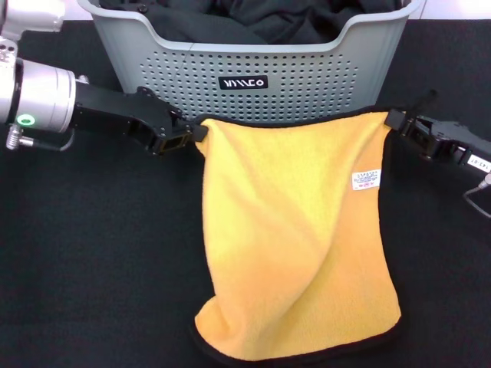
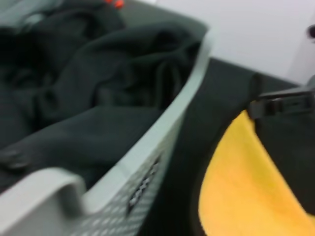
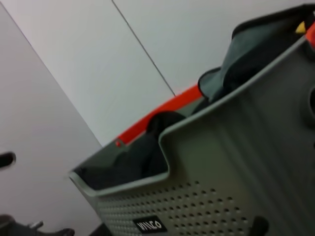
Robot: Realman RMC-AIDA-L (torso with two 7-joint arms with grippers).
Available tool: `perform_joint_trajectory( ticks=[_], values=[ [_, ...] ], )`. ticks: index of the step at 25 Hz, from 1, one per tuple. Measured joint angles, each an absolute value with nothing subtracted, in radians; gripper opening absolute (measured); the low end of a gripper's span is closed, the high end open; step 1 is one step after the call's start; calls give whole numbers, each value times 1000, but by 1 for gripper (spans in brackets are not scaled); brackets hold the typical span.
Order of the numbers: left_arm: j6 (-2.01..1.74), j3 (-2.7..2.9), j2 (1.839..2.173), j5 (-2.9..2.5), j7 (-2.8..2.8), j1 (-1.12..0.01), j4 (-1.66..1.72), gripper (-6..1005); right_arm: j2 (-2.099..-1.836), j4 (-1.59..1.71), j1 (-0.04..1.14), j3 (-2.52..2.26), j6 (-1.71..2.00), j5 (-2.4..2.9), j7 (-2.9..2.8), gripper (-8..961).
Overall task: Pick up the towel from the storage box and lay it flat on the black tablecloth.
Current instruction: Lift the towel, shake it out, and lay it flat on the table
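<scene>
The yellow-orange towel point(image 1: 295, 238) is stretched between my two grippers in front of the storage box point(image 1: 268, 73). Its white label point(image 1: 366, 179) faces up. My left gripper point(image 1: 193, 135) is shut on its top left corner. My right gripper point(image 1: 393, 121) is shut on its top right corner. The top edge is taut and the lower end rests on the black tablecloth point(image 1: 92, 261). The left wrist view shows the towel point(image 2: 241, 191), the box rim point(image 2: 194, 88) and the right gripper point(image 2: 278, 104) on the corner. The right wrist view shows the box point(image 3: 231, 182).
Black garments point(image 1: 253, 19) fill the storage box, and they also show in the left wrist view point(image 2: 98, 83). The box stands just behind the towel's top edge. The tablecloth spreads to both sides of the towel. A white wall point(image 3: 98, 64) lies behind the box.
</scene>
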State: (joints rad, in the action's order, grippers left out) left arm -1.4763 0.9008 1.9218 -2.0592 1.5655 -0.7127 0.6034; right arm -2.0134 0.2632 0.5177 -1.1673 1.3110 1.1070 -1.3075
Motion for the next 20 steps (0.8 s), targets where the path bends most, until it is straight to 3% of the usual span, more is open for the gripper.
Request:
perform_joint_trajectory(
  ticks=[8, 20],
  values=[
    [-1408, 898, 1914, -2136, 1610, -741, 637, 14, -2016, 282, 540, -1179, 1262, 1134, -1295, 7],
    [-1333, 902, 1933, -2258, 1640, -781, 645, 14, -2013, 314, 568, -1180, 1189, 1176, -1286, 7]
  ],
)
